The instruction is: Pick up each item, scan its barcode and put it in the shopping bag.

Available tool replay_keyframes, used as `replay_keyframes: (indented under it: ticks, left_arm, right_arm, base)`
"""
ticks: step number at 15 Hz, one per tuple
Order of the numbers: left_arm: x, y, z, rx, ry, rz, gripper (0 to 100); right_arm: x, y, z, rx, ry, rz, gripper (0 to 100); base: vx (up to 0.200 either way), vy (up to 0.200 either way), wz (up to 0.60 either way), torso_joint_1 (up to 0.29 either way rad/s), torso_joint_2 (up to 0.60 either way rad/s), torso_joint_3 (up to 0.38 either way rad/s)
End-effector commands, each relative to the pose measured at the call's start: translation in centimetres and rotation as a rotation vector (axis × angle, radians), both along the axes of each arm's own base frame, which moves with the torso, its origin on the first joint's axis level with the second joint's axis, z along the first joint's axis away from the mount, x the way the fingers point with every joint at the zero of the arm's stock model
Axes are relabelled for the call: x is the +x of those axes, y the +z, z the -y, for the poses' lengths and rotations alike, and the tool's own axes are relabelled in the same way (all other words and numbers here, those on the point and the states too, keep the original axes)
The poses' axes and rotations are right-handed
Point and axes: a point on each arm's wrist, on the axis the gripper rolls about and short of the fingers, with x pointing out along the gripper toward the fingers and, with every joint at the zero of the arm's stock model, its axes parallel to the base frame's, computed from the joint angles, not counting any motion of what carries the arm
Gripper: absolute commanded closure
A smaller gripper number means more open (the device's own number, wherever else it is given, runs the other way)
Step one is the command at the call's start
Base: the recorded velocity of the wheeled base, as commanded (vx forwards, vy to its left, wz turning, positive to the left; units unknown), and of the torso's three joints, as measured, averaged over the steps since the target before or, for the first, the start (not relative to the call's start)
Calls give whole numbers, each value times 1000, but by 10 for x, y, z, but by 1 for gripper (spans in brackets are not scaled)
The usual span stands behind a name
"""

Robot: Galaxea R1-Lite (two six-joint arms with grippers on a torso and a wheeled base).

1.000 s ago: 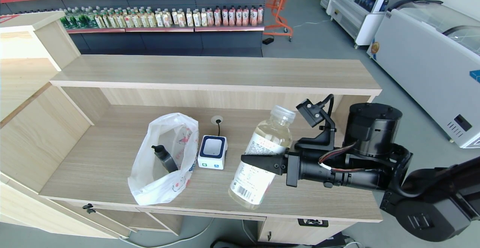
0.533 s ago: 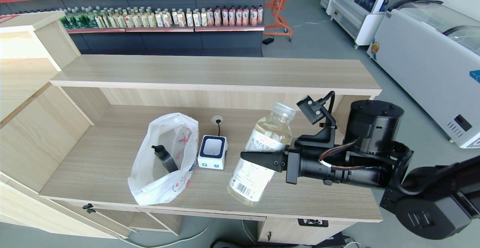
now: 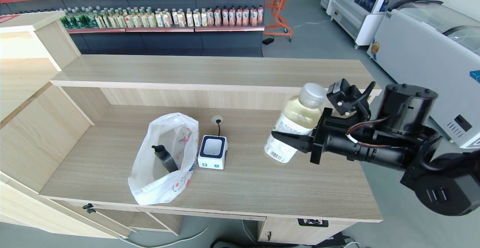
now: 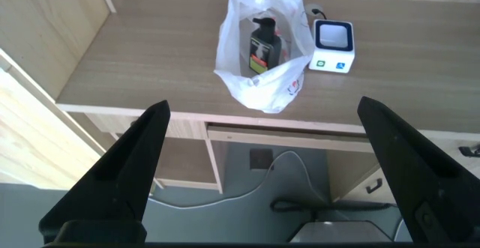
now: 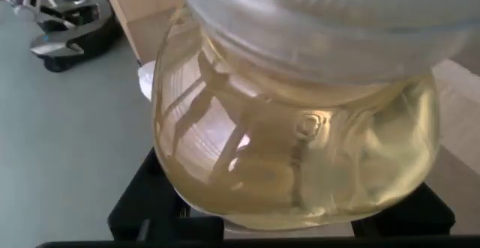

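Note:
My right gripper is shut on a clear bottle of pale yellow liquid with a white label and a clear cap. It holds the bottle tilted above the right part of the wooden counter, cap up and away, barcode end low. In the right wrist view the bottle sits close up between dark fingers. A white shopping bag stands open at the left with a dark pump bottle inside. The white scanner sits just right of the bag. My left gripper hangs open in front of the counter, nothing between its fingers.
A raised wooden ledge runs along the back of the counter. A side panel closes off its left end. The scanner's cable passes into a hole behind it. Shelves of drinks and freezers stand farther off.
My right gripper has carried the bottle right and toward the back of the counter, away from the scanner. The bag, the scanner and the pump bottle have stayed put.

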Motion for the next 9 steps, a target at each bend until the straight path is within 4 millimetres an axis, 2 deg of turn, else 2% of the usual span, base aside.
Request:
replay_keyframes:
  ticks: [1,2,3,7,9]
  left_arm:
    - [0,0,0,0,0,0,0]
    - [0,0,0,0,0,0,0]
    - [0,0,0,0,0,0,0]
    - [0,0,0,0,0,0,0]
    - [0,0,0,1,0,0,0]
  right_arm:
    - [13,5,59,-146,-197,217,100]
    - [8,0,72,-207,-234,259,100]
    - [1,-5,77,-240,-244,270,100]
    - [-25,-8,82,-261,-231,277,100]
    - [-34,0,87,-231,-250,282,100]
  base:
    - [0,0,0,0,0,0]
    - [0,0,0,0,0,0]
    - [0,0,0,0,0,0]
    - [0,0,0,0,0,0]
    - [0,0,0,0,0,0]
